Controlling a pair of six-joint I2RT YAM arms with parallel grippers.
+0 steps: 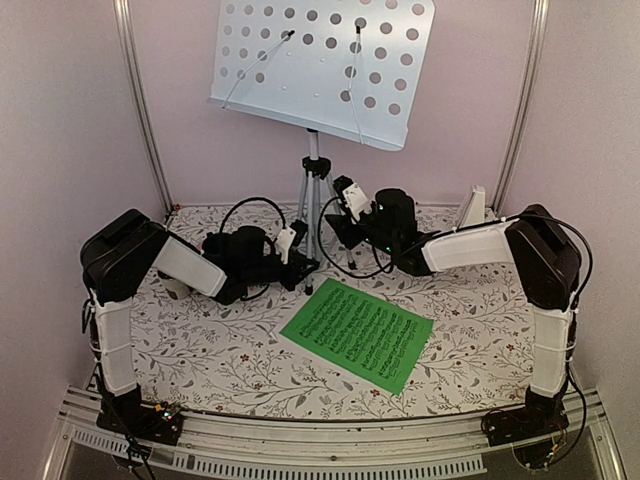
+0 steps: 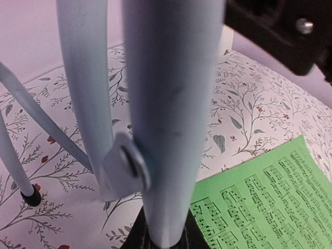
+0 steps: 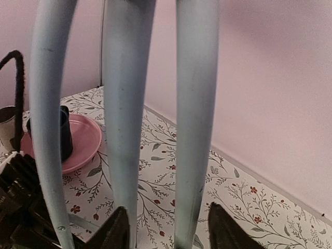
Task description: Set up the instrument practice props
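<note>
Pale grey stand (image 1: 330, 80): upright at the top centre of the overhead view, with its desk tilted. Its tripod legs rest on the table (image 1: 220, 360) between the two arms.
Left gripper (image 1: 289, 244): low at the stand's left side, close against a tube. Its own camera is filled by that tube and hides the fingers, but the gripper is clamped on it.
Right gripper (image 3: 168, 231): jaws apart with one leg tube standing between them and a gap on the left side; it holds nothing.
Green sheet (image 1: 358, 333): flat on the table at lower centre, in front of the legs, not yet on the desk.
Metronome (image 1: 472, 207): a small white shape at the right back edge, behind the right arm.
White sheet: not seen in any view.
Plate (image 3: 85, 137) and cup (image 3: 63, 132): at the left of the right wrist view, beyond the legs, with the cup on the plate.
Risk, tipping: the wide desk on thin legs looks top-heavy. With one gripper loose, a pull low on a leg could swing or topple the stand.
Risk, snag: the right fingers straddle a leg, so drawing away sideways could hook the tube and drag the stand.
Risk, sheet: a sliding foot could ride onto the sheet's far corner and crease or pin it.
Risk, neighbours: a falling stand could strike the cup and plate.
</note>
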